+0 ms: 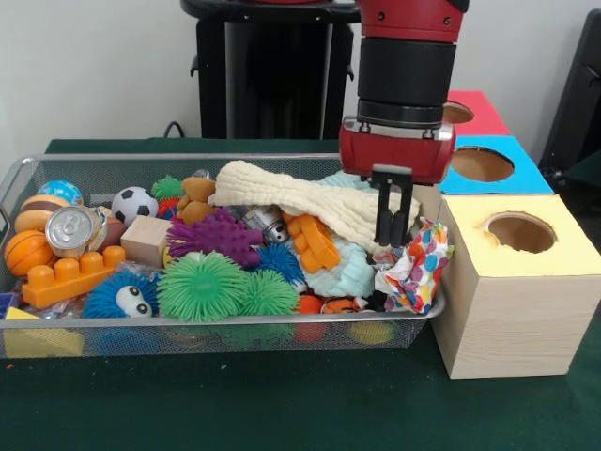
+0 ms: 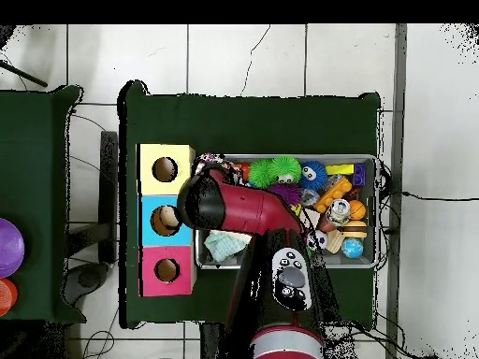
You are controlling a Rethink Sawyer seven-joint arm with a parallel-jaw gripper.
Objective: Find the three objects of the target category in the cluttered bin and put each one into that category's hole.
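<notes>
Front view | gripper (image 1: 394, 218) over bin (image 1: 19, 174) | cream cloth (image 1: 310, 197) long axis left-right

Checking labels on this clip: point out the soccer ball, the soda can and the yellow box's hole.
Soccer ball (image 1: 134, 204), front view, on its white front face.
Soda can (image 1: 71, 230), front view, on its silver top.
Yellow box's hole (image 1: 521, 232), front view, inside the dark opening.

wire mesh bin (image 1: 188, 331), knitted cloth (image 1: 310, 199)
</notes>
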